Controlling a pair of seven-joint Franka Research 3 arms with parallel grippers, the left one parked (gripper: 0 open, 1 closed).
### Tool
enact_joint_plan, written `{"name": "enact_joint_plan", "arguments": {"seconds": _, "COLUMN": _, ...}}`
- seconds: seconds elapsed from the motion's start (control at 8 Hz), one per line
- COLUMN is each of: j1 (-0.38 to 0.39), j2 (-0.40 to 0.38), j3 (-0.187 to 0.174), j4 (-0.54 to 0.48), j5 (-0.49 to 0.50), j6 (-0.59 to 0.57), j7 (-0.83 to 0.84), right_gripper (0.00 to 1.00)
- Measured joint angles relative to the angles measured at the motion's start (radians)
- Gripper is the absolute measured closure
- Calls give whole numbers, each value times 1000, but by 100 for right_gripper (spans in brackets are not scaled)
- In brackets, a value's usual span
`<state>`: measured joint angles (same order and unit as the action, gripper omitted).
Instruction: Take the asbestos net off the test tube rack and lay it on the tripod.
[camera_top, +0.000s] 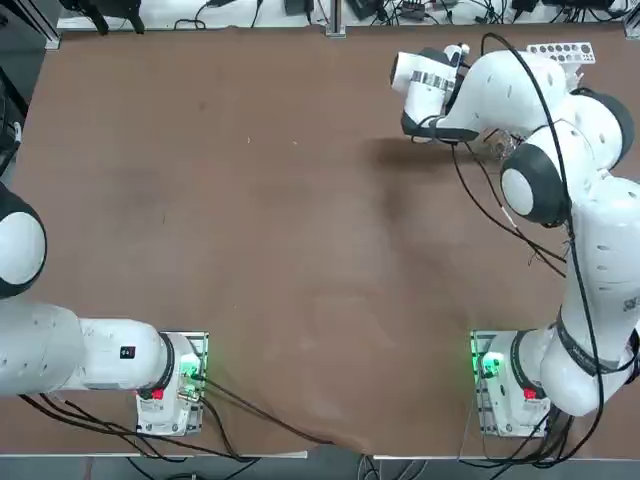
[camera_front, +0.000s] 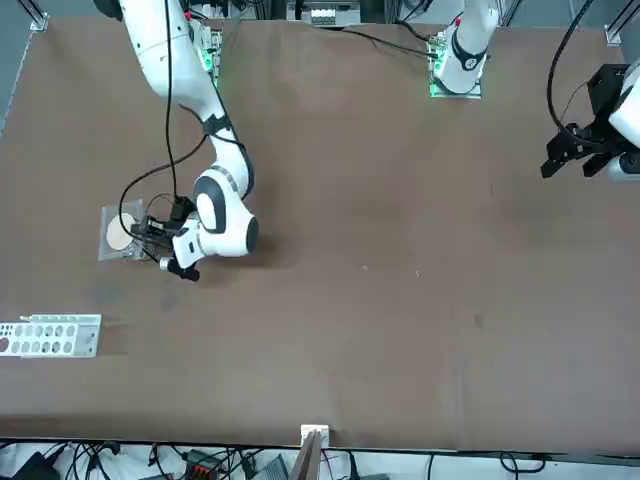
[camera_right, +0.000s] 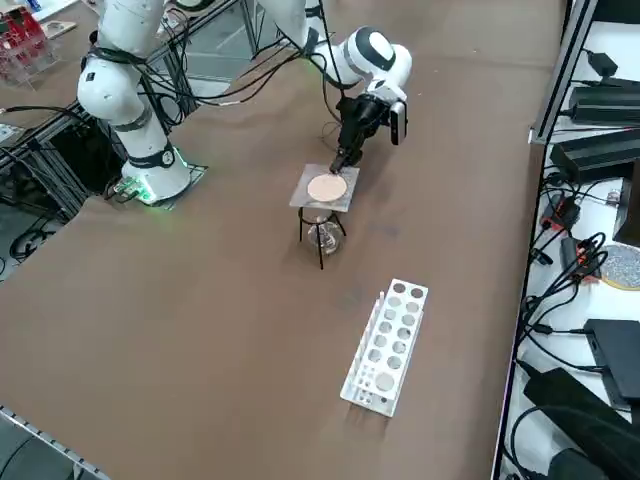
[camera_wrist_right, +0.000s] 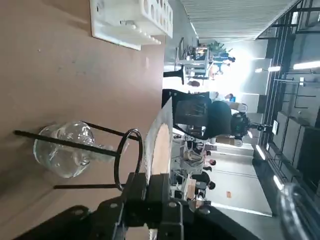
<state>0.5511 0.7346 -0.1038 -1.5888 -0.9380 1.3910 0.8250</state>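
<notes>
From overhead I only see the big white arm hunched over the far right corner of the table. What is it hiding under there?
Observer: The right gripper is shut on one edge of a square wire mesh and holds it level above a small tripod.
Operator: So is the wire mesh sitting on the tripod?
Observer: Not yet. The wrist view shows a gap between the wire mesh and the tripod's ring.
Operator: Is anything under the tripod?
Observer: Yes, a clear glass flask sits between its legs.
</notes>
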Motion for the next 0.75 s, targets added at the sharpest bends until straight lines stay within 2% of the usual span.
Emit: {"name": "enact_joint_plan", "arguments": {"seconds": 0.75, "j1": -19, "j2": 47, "j3": -2, "j4": -3, "j5": -1, "j6": -18, "j7": 10, "right_gripper": 99}}
